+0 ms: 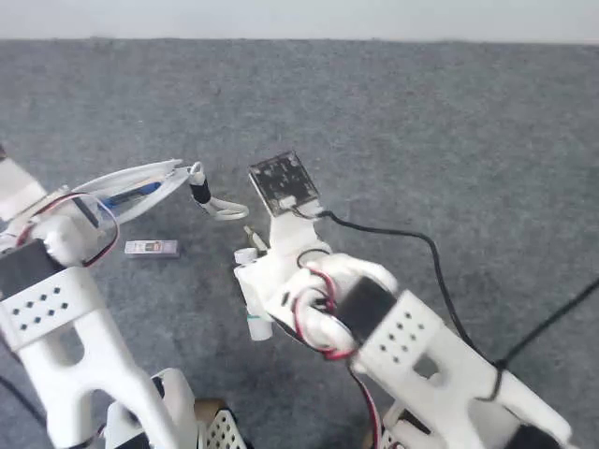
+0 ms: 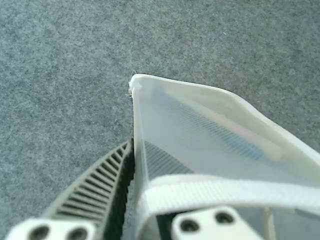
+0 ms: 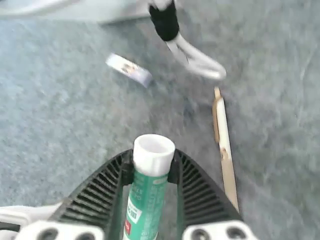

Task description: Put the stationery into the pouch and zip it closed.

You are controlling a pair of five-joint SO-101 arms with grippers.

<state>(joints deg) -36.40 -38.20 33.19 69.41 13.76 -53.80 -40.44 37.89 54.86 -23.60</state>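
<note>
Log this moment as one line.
left tool: shut on pouch edge | right tool: shut on glue stick | carpet: eraser, pencil loose | status: glue stick not yet in pouch

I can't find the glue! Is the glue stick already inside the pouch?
No, the glue stick is clamped in the right gripper, outside the pouch.

Grey carpet [image 1: 421,122] bearing eraser [image 1: 152,248] and pencil [image 3: 223,145]

pouch [image 2: 210,135]: cut off at the edge past the left claw [image 2: 137,160], contents too faint to name | glue stick [image 3: 150,185]: lower end cut off behind the right claw [image 3: 152,156] | wooden stick [image 3: 223,145] beyond that claw: kind unclear
</note>
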